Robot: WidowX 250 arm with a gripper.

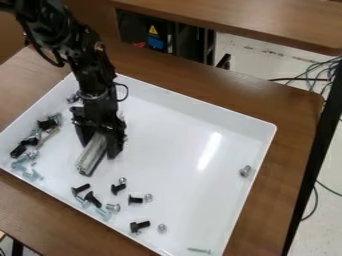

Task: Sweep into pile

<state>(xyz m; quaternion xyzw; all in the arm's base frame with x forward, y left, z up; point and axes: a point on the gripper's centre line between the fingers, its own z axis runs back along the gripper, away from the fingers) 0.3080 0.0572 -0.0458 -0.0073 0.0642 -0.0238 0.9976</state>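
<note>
The black gripper [100, 145] hangs over the left-centre part of the white tray [174, 115], shut on a grey block-like sweeping tool [91, 156] that slants down toward the tray floor. Right and below the tool, black screws [93, 199] and silver ones [113, 207] lie scattered toward the tray's near edge. Another loose cluster of black and silver screws [30, 141] is along the left side. Behind the arm lies a small piece of hardware [73, 97]. One silver bolt [245, 171] sits apart near the right wall, and a thin screw [199, 250] is at the bottom corner.
Raised walls ring the tray, which rests on a brown wooden table [294, 125]. Cables [324, 75] lie beyond the table at the right. A second wooden surface [254, 20] stands behind, with dark equipment [160, 37] under it.
</note>
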